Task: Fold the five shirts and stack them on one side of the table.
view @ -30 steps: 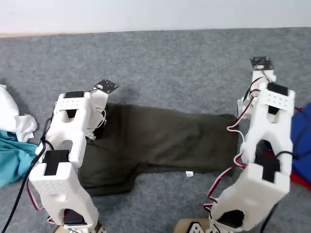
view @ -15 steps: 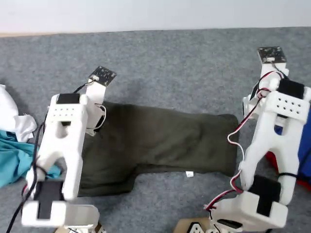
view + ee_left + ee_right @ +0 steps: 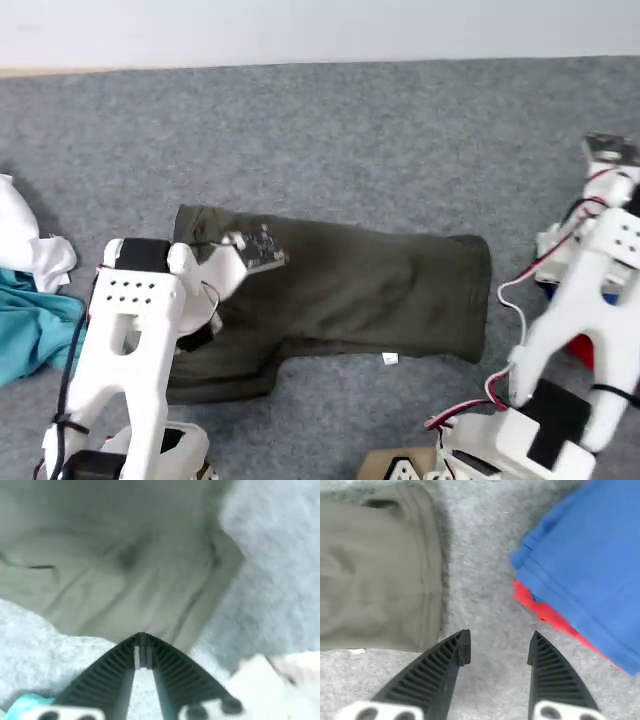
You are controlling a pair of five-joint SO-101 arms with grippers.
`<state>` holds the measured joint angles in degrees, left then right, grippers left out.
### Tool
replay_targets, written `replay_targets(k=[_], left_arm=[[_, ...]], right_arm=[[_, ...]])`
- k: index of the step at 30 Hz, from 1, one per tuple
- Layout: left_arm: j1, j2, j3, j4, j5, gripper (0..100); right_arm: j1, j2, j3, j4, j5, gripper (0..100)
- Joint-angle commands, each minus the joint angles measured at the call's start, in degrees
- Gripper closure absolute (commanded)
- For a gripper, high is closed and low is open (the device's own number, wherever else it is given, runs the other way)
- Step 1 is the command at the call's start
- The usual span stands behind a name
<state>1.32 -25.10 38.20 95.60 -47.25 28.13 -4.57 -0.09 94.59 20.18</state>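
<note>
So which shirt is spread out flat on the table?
The olive-green shirt in the middle; white and teal are bunched up, blue lies folded on red.

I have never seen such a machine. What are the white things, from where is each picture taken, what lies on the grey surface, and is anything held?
The white things are two robot arms, left arm and right arm. One picture looks down on the table; the other two come from wrist cameras, showing each arm's black fingers. A dark olive shirt lies spread in the middle, a white cloth and a teal cloth at one side, a blue shirt on a red shirt at the other. The left gripper is shut, the right gripper open; neither visibly holds anything.
</note>
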Motion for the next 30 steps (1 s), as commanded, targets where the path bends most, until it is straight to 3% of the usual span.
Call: replay_targets(k=[1, 8, 12, 20, 30], left_arm=[[0.9, -2.1, 1.5, 2.4, -6.7, 100], [5.3, -2.3, 11.0, 1.9, -16.8, 99], [6.7, -2.1, 11.3, 1.8, -19.3, 91], [8.7, -1.8, 15.4, -2.5, -19.8, 84], [9.0, -1.8, 19.1, -10.6, -19.8, 84]], right_arm=[[2.4, -3.5, -1.0, 2.0, 2.3, 79.4], [2.5, -11.7, -0.4, 7.3, 5.3, 79.4], [2.4, -19.8, 4.4, 7.3, 7.0, 79.4], [2.5, -35.5, 16.7, 7.1, 12.0, 79.4], [2.5, -48.1, 23.7, 7.2, 15.2, 79.4]])
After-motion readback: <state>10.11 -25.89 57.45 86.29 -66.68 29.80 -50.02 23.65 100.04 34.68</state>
